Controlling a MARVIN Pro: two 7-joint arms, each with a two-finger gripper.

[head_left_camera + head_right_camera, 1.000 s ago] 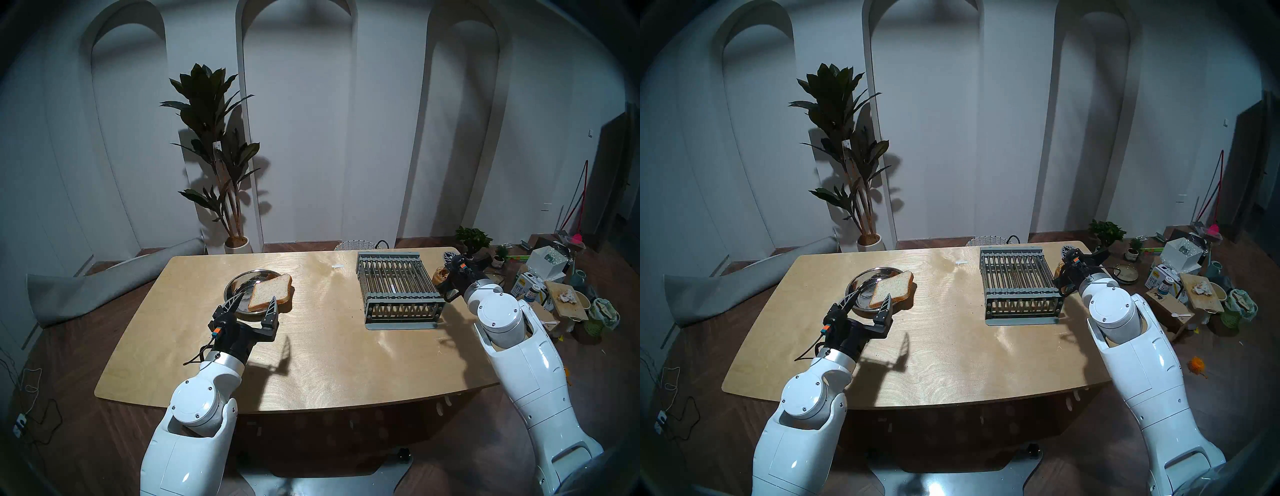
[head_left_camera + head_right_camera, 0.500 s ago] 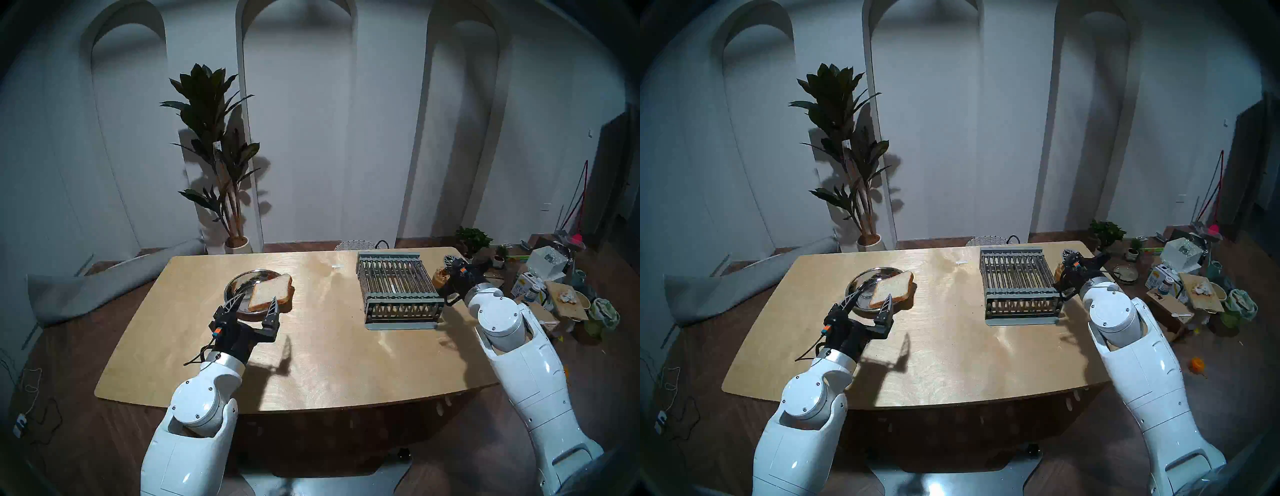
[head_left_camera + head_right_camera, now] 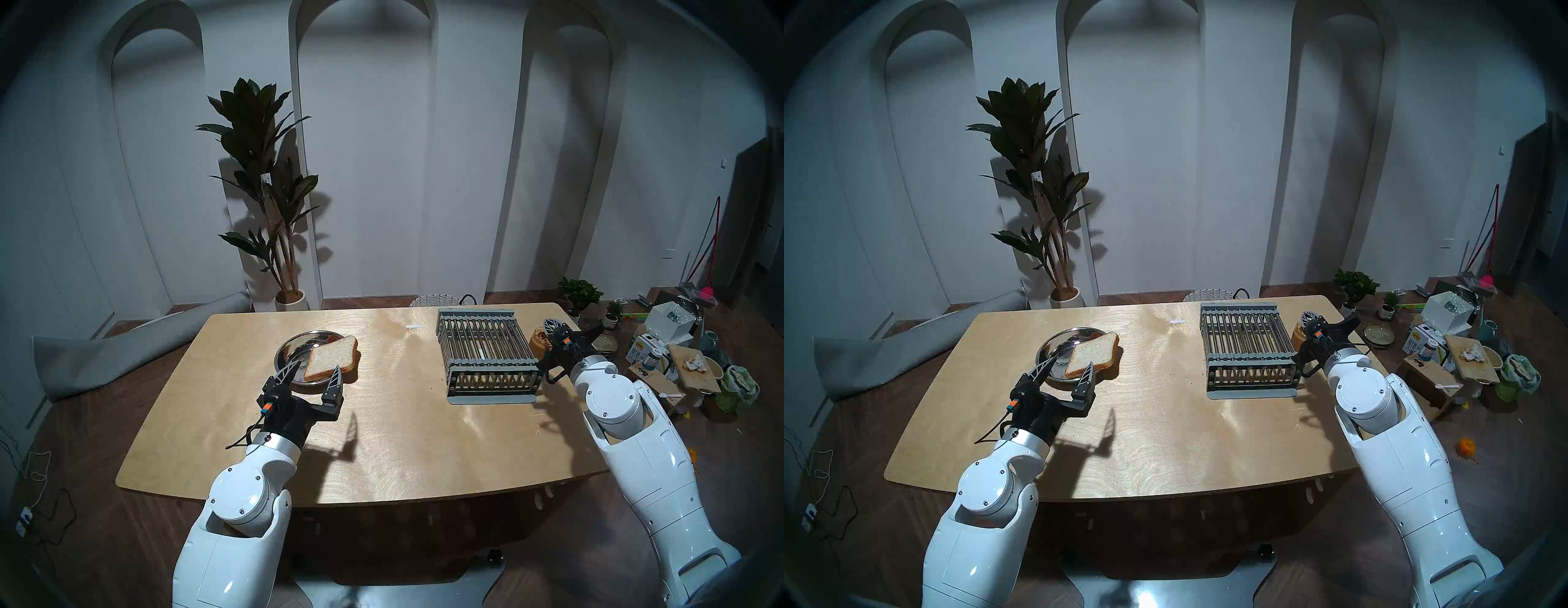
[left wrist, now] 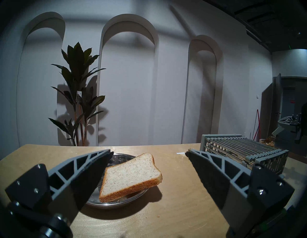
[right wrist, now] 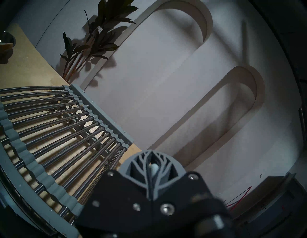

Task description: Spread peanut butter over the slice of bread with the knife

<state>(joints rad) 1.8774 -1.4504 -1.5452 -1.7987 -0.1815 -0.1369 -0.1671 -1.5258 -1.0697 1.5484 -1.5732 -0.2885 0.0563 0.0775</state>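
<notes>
The slice of bread point(image 3: 331, 356) lies tilted on the right rim of a steel plate point(image 3: 297, 342) at the table's left; it also shows in the left wrist view point(image 4: 131, 174). My left gripper point(image 3: 316, 364) is open and empty just in front of the plate, apart from the bread. The peanut butter jar point(image 3: 539, 337) stands open right of the grey rack. My right gripper point(image 3: 551, 325) hangs over the jar. In the right wrist view it point(image 5: 151, 152) is shut on the knife's pale blue handle point(image 5: 154, 167). The blade is hidden.
A grey slatted rack point(image 3: 488, 352) stands on the table's right half, close to my right gripper's left side. The table's right edge point(image 3: 564, 314) is just past the jar. Boxes, bottles and potted plants clutter the floor point(image 3: 679, 361) to the right.
My right gripper has shifted slightly nearer and lower beside the jar, which now shows more. The left arm, bread and plate have not moved.
</notes>
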